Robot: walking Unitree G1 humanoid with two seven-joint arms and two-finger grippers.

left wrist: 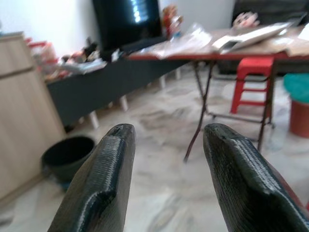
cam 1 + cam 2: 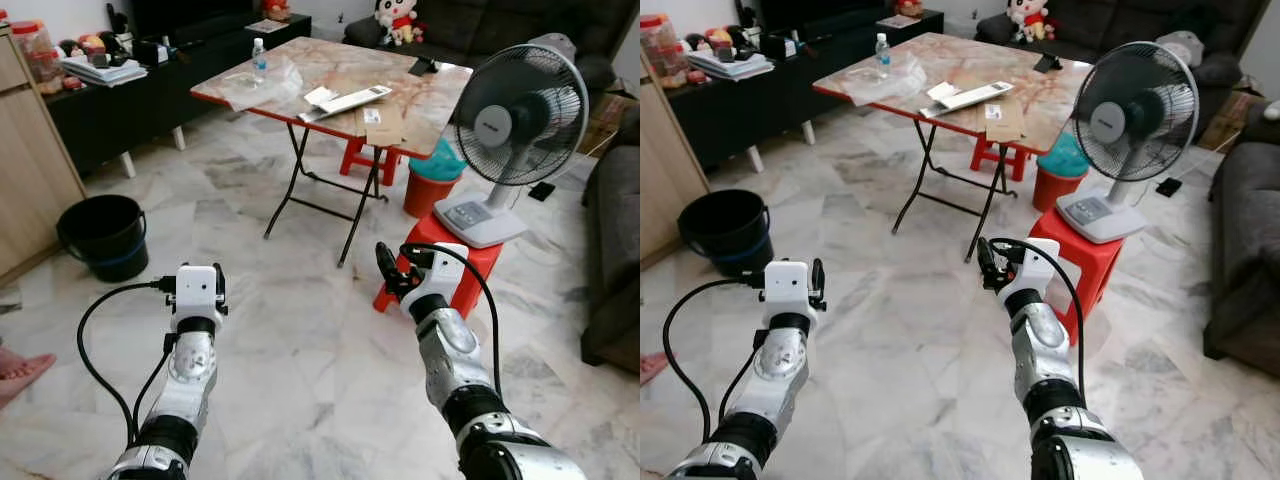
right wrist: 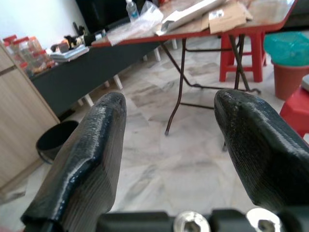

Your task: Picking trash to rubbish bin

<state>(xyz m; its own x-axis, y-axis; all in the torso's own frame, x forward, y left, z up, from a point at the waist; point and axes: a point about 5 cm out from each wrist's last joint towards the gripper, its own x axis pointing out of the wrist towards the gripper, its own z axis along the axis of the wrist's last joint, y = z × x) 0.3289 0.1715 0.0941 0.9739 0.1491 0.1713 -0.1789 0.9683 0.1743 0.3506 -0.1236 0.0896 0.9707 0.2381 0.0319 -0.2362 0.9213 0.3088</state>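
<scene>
Approaching is the step in hand: my left gripper [image 1: 164,159] and right gripper [image 3: 166,125] hang wide open, empty. The crumpled plastic wrap [image 2: 245,85] lies on the surface [image 2: 420,100], upper centre; the black bin [image 2: 105,235] stands middle left. Next, I should walk closer.

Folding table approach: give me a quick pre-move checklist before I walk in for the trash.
1. Left gripper open and empty: ok.
2. Right gripper open and empty: ok.
3. Trash in view: ok, clear plastic wrapper and cardboard piece lie on the folding table.
4. Within reach now: not ok, both grippers are held well short of the table.
5. Obstacles on the right: not ok, a fan stands on a red stool beside the right gripper.
6. Rubbish bin located: cannot tell; black bucket or green-lined bin.
</scene>
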